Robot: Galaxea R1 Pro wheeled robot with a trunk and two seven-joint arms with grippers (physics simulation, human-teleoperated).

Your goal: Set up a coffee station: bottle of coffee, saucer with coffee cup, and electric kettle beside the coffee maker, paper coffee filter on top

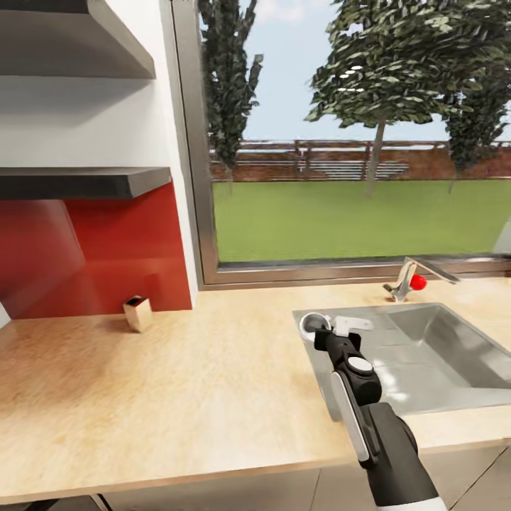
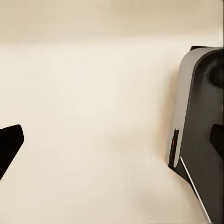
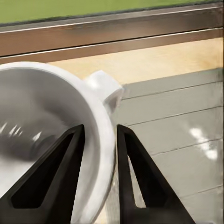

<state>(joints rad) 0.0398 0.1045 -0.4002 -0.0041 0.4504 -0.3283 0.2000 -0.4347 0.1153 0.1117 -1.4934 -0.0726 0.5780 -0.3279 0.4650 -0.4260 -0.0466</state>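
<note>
1. At the upper left of the head view two grey shelves (image 1: pixel 78 181) jut from a white wall, with a red backsplash (image 1: pixel 92 248) below them.
2. Beneath the backsplash, at the left of the frame, a small shiny metal holder (image 1: pixel 138 313) stands on the light wood-tone bench (image 1: pixel 177 383).
3. A large window (image 1: pixel 355 142) spans the upper centre and right, showing grass, trees and a fence outside.
4. Right of centre a steel sink (image 1: pixel 426 355) is set into the bench; a tap (image 1: pixel 408 278) with a red knob stands behind it by the window sill.
5. The right arm (image 1: pixel 369 411) rises from the lower right of the frame, and the right end effector (image 1: pixel 328 328) sits at the sink's left edge, holding the coffee cup (image 1: pixel 313 323).
6. In the right wrist view the two black fingers (image 3: pixel 135 186) pinch the white cup's rim (image 3: pixel 105 154), one inside the bowl and one outside; the cup's handle points towards the window frame.
7. In the left wrist view a black fingertip of the left end effector (image 2: pixel 9 144) shows at the frame's left edge against a pale surface, with a grey and black robot part (image 2: pixel 200 126) at the right; whether this end effector is open or closed cannot be told.
</note>
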